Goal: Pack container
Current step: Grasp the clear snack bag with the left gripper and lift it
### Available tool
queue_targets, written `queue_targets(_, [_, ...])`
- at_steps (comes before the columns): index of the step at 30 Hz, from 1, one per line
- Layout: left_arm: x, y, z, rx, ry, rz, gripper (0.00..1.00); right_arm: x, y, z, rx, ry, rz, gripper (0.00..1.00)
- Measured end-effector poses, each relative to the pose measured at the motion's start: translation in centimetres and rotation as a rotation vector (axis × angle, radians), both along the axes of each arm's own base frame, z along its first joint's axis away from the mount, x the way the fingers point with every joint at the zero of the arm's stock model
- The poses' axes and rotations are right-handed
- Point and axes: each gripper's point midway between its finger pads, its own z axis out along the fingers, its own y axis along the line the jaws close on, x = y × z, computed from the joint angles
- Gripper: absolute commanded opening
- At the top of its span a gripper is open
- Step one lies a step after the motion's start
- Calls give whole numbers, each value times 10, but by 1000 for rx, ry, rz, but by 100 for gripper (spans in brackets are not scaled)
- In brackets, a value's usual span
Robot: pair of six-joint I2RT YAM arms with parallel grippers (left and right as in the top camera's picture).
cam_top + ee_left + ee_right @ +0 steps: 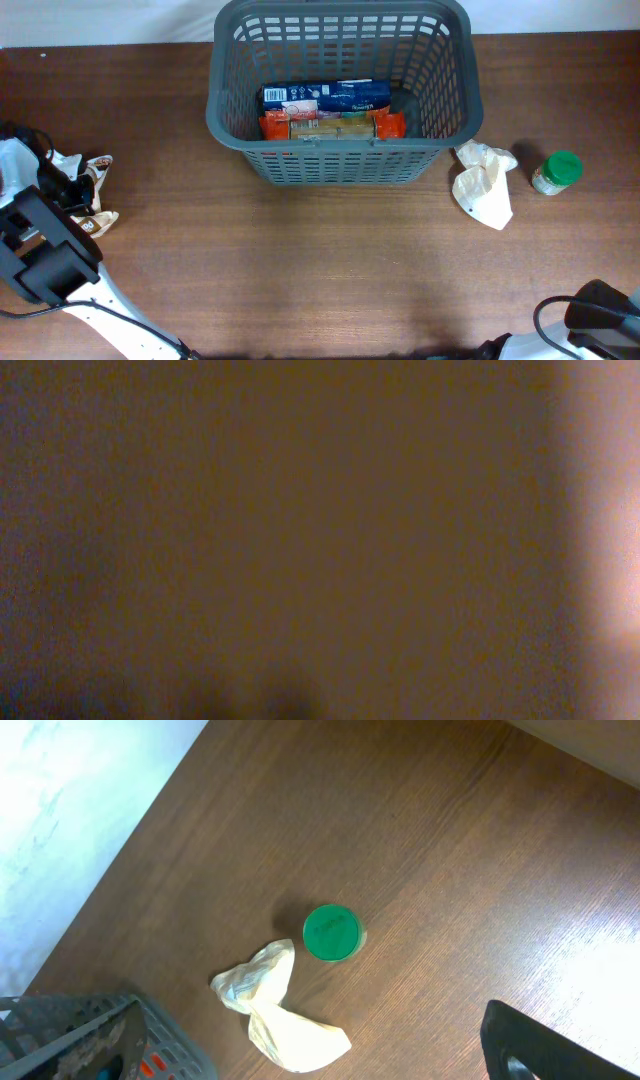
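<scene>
Container [345, 165] upright, mouth up, long axis left-right

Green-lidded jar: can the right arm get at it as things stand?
Probably yes. The jar stands upright on bare table near the right arm, nothing over it; the crumpled cream bag lies beside it, and the basket sits further off.

green-lidded jar [556, 172] upright on brown table [330, 260], crumpled cream cloth [484, 183] just beside it.
</scene>
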Motion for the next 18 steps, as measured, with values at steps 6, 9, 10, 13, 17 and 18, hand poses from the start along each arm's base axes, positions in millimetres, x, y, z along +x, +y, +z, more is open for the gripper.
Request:
queue_targets(6, [-7, -7, 3, -42, 45, 6, 2, 0, 0, 0, 0, 0, 1, 99])
queue_targets(9, [-6, -15, 12, -105, 73, 8, 1, 0, 0, 0, 0, 0, 0, 99])
queue_targets(10, [-2, -16, 19, -110, 67, 5, 1, 0, 0, 0, 0, 0, 0, 99])
queue_targets(13, [21, -13, 52, -77, 1, -17, 2, 0, 0, 0, 0, 0, 0, 99])
queue_targets(17, [63, -13, 108, 11, -154, -69, 1, 0, 0, 0, 0, 0, 0, 99])
queue_targets(18, [75, -17, 124, 39, -201, -90, 1, 0, 0, 0, 0, 0, 0, 99])
